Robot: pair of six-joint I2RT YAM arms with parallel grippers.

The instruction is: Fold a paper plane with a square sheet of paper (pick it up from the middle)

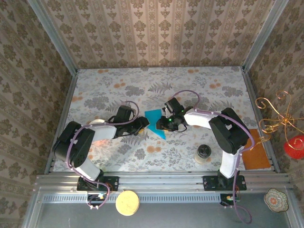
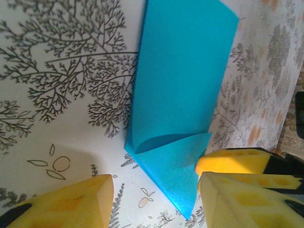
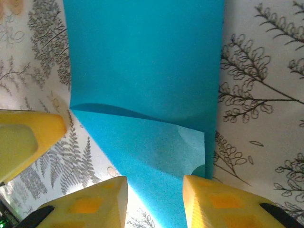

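— Where's the paper?
— The blue sheet [image 1: 154, 122] lies partly folded in the middle of the table [image 1: 118, 95], one flap curling up.
— Held?
— No. The left gripper [image 2: 156, 183] and right gripper [image 3: 155, 180] both have their jaws apart, the sheet's edge between them.

No legible text, label, brand, number or sign anywhere.

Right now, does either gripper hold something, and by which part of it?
Nothing is clamped, it seems. The left gripper and the right gripper both stand open, each with part of the folded teal paper between its fingers.
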